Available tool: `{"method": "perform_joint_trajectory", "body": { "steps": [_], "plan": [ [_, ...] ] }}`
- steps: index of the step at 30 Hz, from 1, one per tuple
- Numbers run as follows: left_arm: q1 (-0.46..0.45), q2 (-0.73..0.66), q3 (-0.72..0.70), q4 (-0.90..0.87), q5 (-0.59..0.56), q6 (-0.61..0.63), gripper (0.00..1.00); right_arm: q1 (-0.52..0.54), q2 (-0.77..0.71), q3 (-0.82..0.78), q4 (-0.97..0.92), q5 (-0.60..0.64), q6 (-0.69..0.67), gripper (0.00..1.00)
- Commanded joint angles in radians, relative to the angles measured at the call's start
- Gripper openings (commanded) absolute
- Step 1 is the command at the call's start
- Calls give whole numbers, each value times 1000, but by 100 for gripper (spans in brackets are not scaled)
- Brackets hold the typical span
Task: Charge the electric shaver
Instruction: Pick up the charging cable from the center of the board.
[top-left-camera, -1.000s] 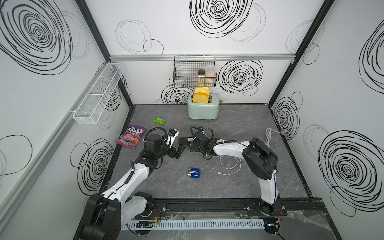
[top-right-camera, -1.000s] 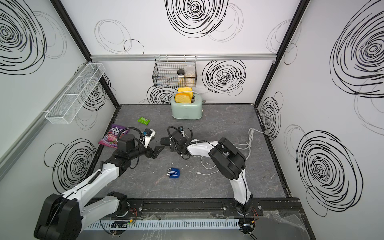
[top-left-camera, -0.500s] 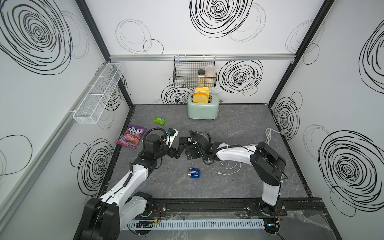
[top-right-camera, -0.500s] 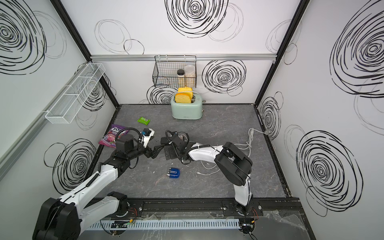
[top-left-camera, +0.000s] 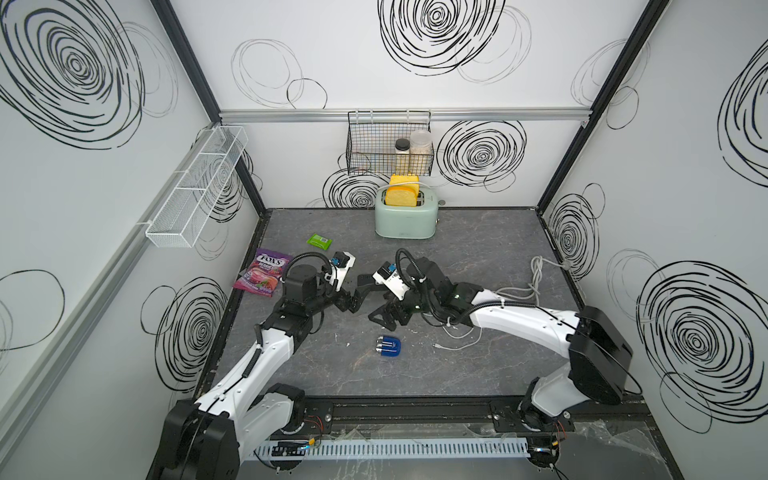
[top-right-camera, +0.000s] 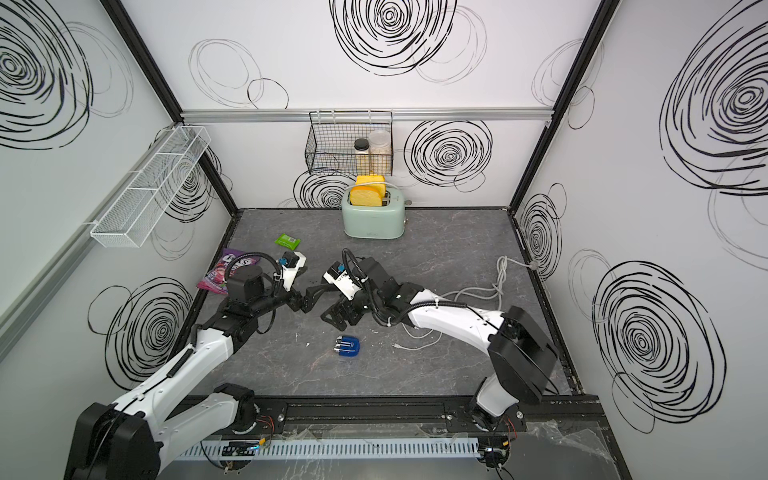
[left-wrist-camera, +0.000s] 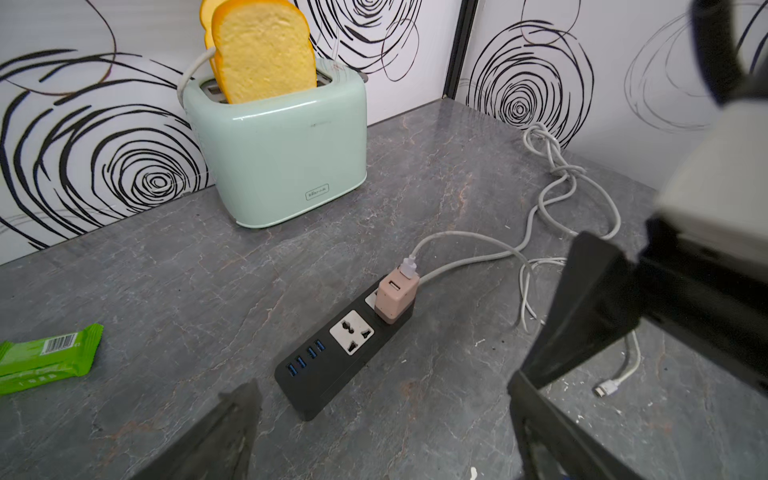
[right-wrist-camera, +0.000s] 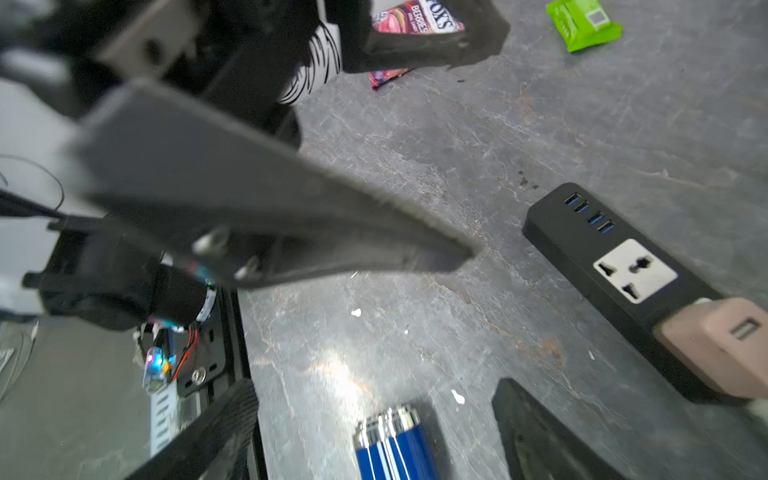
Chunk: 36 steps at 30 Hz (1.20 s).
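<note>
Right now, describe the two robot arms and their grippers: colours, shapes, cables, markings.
The left arm and right arm have white tubular links with boxy black joints and bases. A black ribbed cable loops over each wrist beside a white camera block with blue connector. The left gripper and right gripper carry black wedge-shaped fingers. No lettering is legible.

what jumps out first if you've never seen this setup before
The mint-green toaster with two yellow bread slices standing in it, against the back wall, draws the eye first. Mid-table the left gripper and right gripper sit close together, both open and empty, with the small translucent blue electric shaver lying on the grey marbled tabletop just on their near side.
</note>
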Motion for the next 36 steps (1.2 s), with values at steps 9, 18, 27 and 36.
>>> {"method": "perform_joint_trajectory", "body": {
  "steps": [9,18,27,36],
  "plan": [
    [-40,-48,-18,-62,174,60,97,-33,-353,-276,-414,353,-469,93],
    [-241,-24,-39,-181,191,232,97,-75,-436,-404,-466,377,-672,87],
    [-305,-17,-48,-161,212,251,97,-93,-317,-463,-373,387,-686,63],
    [-302,-25,-48,-140,253,221,97,-117,-178,-458,-296,354,-686,53]
  ]
}}
